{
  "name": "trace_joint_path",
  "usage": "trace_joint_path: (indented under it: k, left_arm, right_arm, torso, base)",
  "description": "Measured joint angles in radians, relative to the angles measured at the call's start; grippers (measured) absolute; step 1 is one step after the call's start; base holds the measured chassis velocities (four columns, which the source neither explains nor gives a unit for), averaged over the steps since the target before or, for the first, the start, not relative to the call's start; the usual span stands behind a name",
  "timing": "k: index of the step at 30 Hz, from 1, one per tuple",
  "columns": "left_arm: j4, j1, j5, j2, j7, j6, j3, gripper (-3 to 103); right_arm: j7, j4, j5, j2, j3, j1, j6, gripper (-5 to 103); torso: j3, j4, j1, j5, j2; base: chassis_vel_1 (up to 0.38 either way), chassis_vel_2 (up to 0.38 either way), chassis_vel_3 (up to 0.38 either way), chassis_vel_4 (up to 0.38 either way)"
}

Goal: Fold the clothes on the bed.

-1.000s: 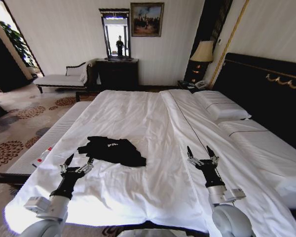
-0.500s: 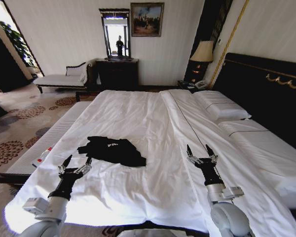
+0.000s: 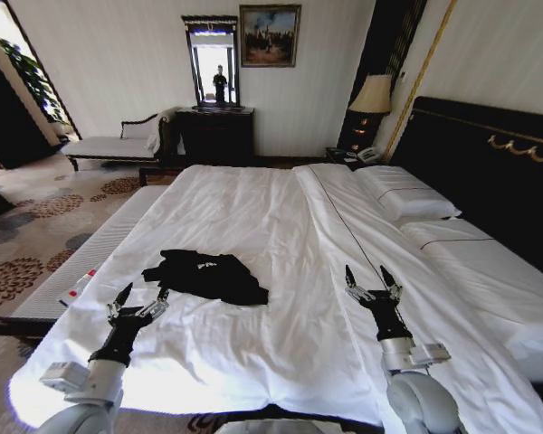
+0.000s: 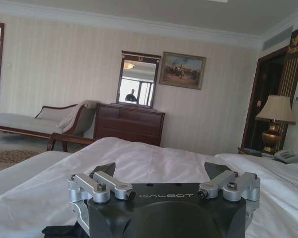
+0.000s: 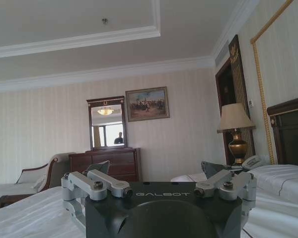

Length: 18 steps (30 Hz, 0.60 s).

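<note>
Left tool (image 3: pixel 139 301) hovers open just beside the crumpled T-shirt (image 3: pixel 205 276).

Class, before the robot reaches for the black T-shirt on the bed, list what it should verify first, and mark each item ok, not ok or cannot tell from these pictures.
1. T-shirt in sight on the bed: ok.
2. T-shirt lying flat, ready to fold: not ok, it is crumpled in a heap.
3. Left end effector open and holding nothing: ok, it hovers beside the shirt's near edge.
4. Right end effector open and holding nothing: ok, it hovers well apart from the shirt, toward the pillows.
5. Nothing lying on the shirt: ok.
6. Where the sleeves and collar lie: cannot tell.
</note>
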<state>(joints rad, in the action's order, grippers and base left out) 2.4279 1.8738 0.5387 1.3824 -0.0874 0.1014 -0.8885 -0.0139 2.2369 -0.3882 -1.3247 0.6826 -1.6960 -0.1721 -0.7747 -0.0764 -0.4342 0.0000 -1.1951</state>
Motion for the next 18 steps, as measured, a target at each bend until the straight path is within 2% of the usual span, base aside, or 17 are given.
trace_joint_path:
  k: [18]
  left_arm:
    - [-0.024,0.007,0.004,0.014,-0.004,-0.023,-0.001,100]
  right_arm:
    - [-0.002,-0.002,0.024,-0.019,-0.002,-0.011,0.001,100]
  torso:
    - [0.000,0.0000,0.000,-0.0001,0.000]
  base:
    - [0.028,0.029,-0.029,-0.032]
